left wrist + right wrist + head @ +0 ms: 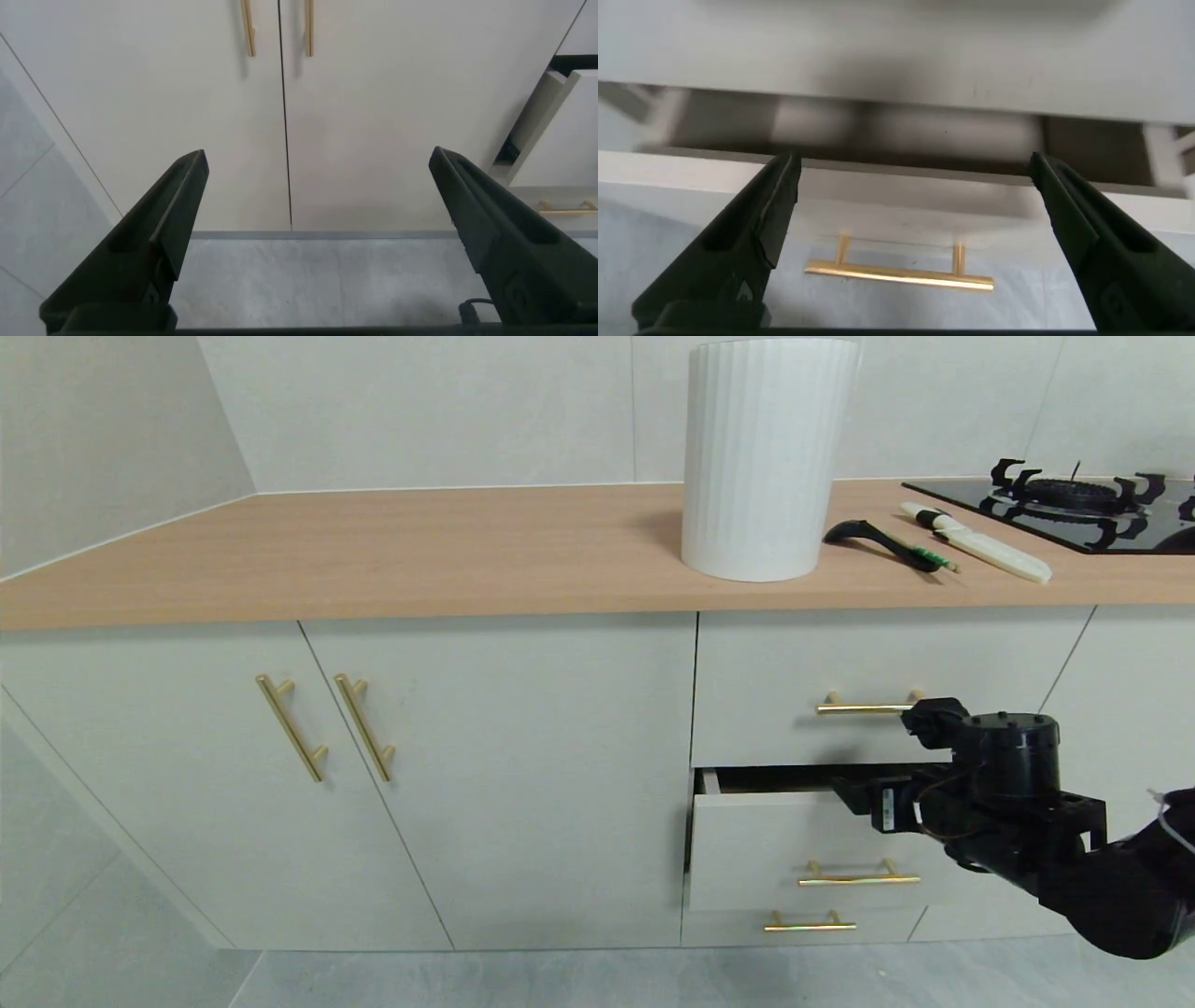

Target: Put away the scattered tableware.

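Observation:
On the wooden counter (420, 551) lie a black spoon (873, 539) and a white knife (980, 543) with a dark band on its handle, to the right of a tall white ribbed container (761, 457). Below them the middle drawer (775, 849) stands a little way out, with a dark gap above its front. My right gripper (887, 775) is at that gap, open, with nothing between its fingers (757, 233); the drawer's brass handle (898, 273) lies beneath it. My left gripper (318, 187) hangs open and empty, low before the cabinet doors (374, 121).
A black gas hob (1074, 509) occupies the counter's right end. The drawer above has a brass handle (868, 707), and so does the one below (809, 924). Two doors with brass handles (327, 728) fill the cabinet's left side. Grey floor (560, 980) lies below.

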Controlling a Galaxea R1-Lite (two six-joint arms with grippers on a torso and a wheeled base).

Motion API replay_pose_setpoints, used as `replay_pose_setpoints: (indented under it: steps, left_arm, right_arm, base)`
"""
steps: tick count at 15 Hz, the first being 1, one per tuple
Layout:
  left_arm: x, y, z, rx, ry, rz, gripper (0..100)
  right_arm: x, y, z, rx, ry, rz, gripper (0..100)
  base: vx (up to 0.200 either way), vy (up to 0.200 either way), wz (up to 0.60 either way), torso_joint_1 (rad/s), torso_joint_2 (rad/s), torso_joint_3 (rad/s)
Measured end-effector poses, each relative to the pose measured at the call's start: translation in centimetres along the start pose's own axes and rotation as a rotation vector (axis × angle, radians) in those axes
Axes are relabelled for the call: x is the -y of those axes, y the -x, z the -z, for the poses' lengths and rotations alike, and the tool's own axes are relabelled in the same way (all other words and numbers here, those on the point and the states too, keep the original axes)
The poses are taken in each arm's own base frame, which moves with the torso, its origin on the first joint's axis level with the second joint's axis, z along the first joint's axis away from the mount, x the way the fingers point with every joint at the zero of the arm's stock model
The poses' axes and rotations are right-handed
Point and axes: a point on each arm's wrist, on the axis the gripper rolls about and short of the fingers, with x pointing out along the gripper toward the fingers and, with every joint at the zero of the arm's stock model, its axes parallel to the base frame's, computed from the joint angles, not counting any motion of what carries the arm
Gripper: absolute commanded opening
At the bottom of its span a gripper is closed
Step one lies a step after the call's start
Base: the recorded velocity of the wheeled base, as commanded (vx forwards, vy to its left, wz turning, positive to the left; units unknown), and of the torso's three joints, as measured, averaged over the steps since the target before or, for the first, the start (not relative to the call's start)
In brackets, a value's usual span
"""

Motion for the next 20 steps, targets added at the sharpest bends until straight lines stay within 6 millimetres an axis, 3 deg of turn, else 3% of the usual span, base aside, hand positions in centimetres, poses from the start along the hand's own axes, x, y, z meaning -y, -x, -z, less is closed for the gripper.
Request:
replay_pose_setpoints:
  steps: [4, 8, 14, 20]
  left_arm:
    - [0.0, 0.0, 0.0, 0.000, 0.000, 0.000, 100]
    - [0.0, 0.0, 0.0, 0.000, 0.000, 0.000, 100]
    - [0.0, 0.0, 0.0, 0.000, 0.000, 0.000, 100]
    - [0.0, 0.0, 0.0, 0.000, 0.000, 0.000, 100]
  right_arm:
    - [-0.1, -1.6, 1.3, -0.001, -0.025, 0.007, 100]
    - [-0.1, -1.9, 1.9, -0.027, -0.017, 0.009, 100]
    - [-0.1, -1.6, 2.1, -0.055, -0.011, 0.009, 100]
    - [0.2, 0.2, 1.6, -0.141, 0.004, 0.002, 100]
  base:
    - [0.000, 0.000, 0.00, 0.000, 0.00, 0.000]
    - [0.000, 0.000, 0.00, 0.000, 0.00, 0.000]
    - [0.000, 0.000, 0.00, 0.000, 0.00, 0.000]
    - [0.000, 0.000, 0.00, 0.000, 0.00, 0.000]
